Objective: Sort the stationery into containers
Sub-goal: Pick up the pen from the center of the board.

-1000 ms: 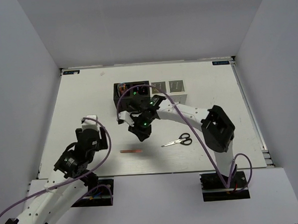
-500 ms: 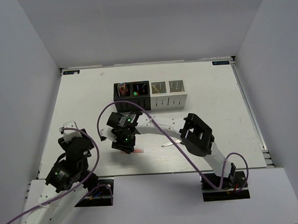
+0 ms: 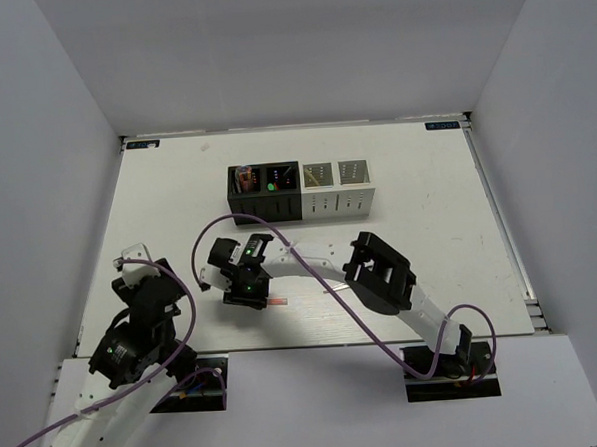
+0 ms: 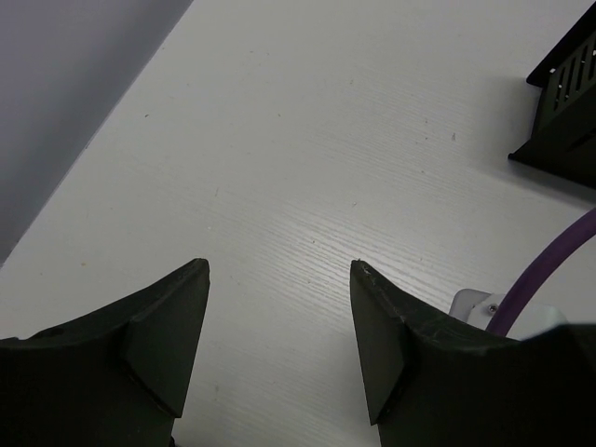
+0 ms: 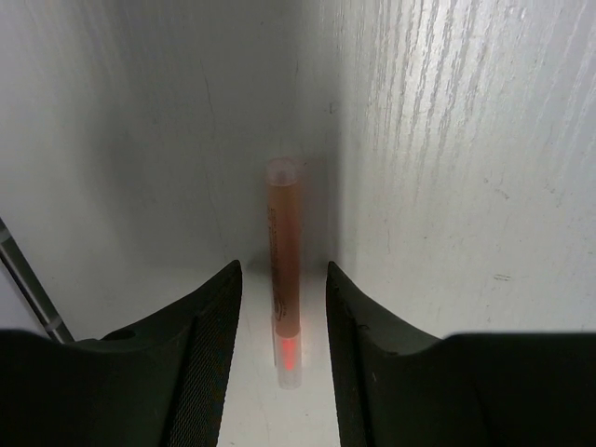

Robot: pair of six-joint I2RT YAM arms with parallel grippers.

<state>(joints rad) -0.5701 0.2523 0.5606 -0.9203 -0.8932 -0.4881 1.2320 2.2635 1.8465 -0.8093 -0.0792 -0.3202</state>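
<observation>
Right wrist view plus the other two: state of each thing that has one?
right gripper: open, one finger each side of the tube, not touching it.
pink tube: lying flat on the table, not gripped.
left gripper: open, holding nothing.
black containers: both hold items.
white containers: contents cannot be told.

My left arm (image 3: 125, 345): bent, lower left of frame. My left gripper (image 4: 279, 270): fingers apart. My right arm (image 3: 381, 274): reaching left to lower centre. My right gripper (image 5: 282, 270): fingers apart, pointing down.
</observation>
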